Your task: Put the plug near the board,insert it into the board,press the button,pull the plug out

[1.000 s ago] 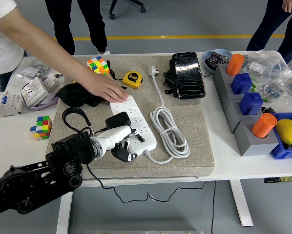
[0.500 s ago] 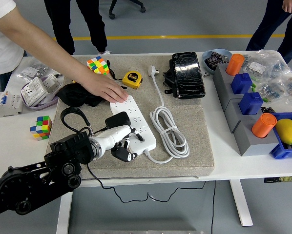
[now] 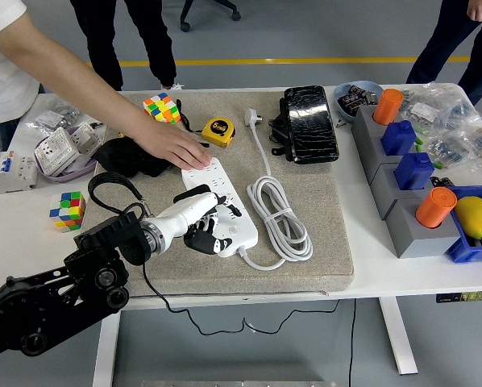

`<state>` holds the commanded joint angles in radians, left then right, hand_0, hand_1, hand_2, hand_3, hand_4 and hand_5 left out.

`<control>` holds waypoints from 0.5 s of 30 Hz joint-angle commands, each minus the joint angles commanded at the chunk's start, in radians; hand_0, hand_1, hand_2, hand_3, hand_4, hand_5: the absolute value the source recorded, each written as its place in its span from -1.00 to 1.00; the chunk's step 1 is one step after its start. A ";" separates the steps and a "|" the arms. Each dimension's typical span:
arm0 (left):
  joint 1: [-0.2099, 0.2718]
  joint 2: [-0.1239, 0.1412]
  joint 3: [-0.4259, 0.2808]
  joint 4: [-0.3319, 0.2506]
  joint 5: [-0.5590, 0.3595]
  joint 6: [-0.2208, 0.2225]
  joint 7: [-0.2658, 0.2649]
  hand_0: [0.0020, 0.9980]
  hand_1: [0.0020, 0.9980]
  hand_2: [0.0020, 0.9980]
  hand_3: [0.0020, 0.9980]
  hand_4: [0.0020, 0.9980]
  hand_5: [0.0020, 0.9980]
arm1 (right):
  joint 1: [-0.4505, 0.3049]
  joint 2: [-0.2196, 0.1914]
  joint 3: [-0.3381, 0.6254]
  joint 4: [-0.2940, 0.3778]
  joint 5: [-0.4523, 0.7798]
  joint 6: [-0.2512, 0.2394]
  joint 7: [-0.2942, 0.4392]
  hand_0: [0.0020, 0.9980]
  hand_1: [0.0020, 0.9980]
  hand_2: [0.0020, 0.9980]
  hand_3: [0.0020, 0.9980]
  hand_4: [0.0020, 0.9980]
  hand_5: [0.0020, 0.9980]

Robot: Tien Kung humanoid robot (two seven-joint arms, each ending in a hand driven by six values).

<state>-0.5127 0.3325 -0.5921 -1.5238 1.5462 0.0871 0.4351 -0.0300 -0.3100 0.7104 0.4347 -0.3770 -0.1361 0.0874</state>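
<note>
A white power strip (image 3: 234,211) lies lengthwise on the tan mat (image 3: 326,234). A black plug (image 3: 184,196) stands in it near its middle, mostly covered by my left hand (image 3: 202,234). The white hand lies over the plug with its dark fingers (image 3: 199,240) curled down around it onto the strip. A person's hand (image 3: 176,147) presses flat on the strip's far end. The plug's black cable (image 3: 112,187) runs down off the table's front edge. My right arm is out of view.
The strip's coiled white cord (image 3: 280,218) lies right of it. A yellow tape measure (image 3: 218,130), a black pouch (image 3: 308,123), a black cloth (image 3: 128,156) and two colour cubes (image 3: 161,107) (image 3: 68,209) surround the mat. Grey blocks with coloured pegs (image 3: 402,185) fill the right side.
My left hand has moved up and away from the strip's near end onto the black plug, which showed fully before. The person's hand has stayed on the strip.
</note>
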 joint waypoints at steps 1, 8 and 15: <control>0.002 0.000 -0.002 0.001 -0.002 0.012 -0.015 -0.75 -0.70 -0.54 0.39 0.05 -1.00 | 0.000 0.000 0.000 0.000 0.000 0.000 0.000 0.14 0.29 0.23 0.08 0.83 -0.07; 0.028 -0.001 -0.015 0.028 -0.048 0.123 -0.143 -0.62 -0.58 -0.36 0.32 0.38 -0.85 | -0.003 0.003 0.002 0.000 -0.001 0.000 0.000 0.14 0.29 0.24 0.08 0.84 -0.07; 0.058 -0.005 -0.017 0.070 -0.160 0.228 -0.282 -0.44 -0.12 -0.01 0.28 0.46 -0.64 | -0.001 0.004 0.005 0.000 -0.002 0.000 0.000 0.14 0.29 0.24 0.08 0.84 -0.06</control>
<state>-0.4550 0.3278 -0.6092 -1.4541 1.3858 0.3153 0.1532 -0.0310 -0.3060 0.7156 0.4349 -0.3791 -0.1361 0.0875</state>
